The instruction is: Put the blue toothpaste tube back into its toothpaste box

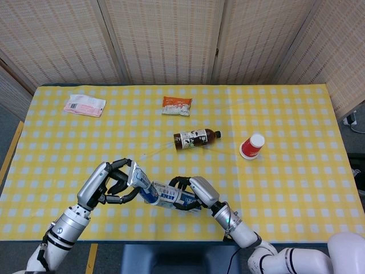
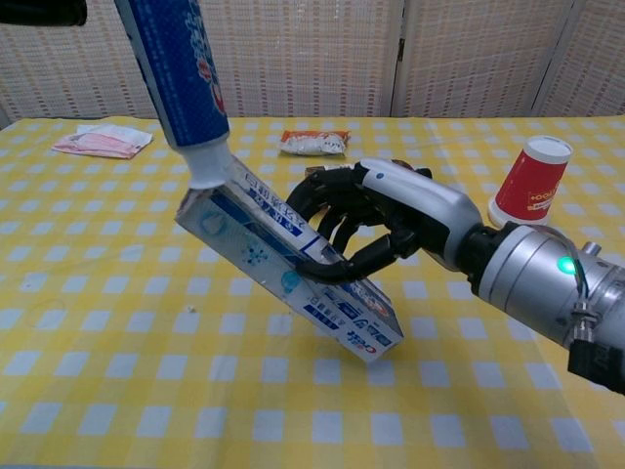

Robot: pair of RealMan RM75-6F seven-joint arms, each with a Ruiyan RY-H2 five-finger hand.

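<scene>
My left hand (image 1: 114, 182) grips the blue toothpaste tube (image 1: 142, 186), which hangs cap-down in the chest view as the tube (image 2: 179, 78). Its white cap (image 2: 206, 174) sits at the open upper end of the toothpaste box (image 2: 293, 274). My right hand (image 2: 376, 220) holds that box by its middle, tilted with the open end up and to the left. In the head view the right hand (image 1: 197, 193) and the box (image 1: 171, 195) meet the tube near the table's front centre. Whether the cap is inside the opening is unclear.
A brown drink bottle (image 1: 195, 138) lies at the table's centre. A red paper cup (image 1: 251, 146) stands to its right. An orange snack packet (image 1: 176, 105) lies at the back, a pink packet (image 1: 84, 105) at the back left. The yellow checked cloth (image 1: 296, 114) covers the table.
</scene>
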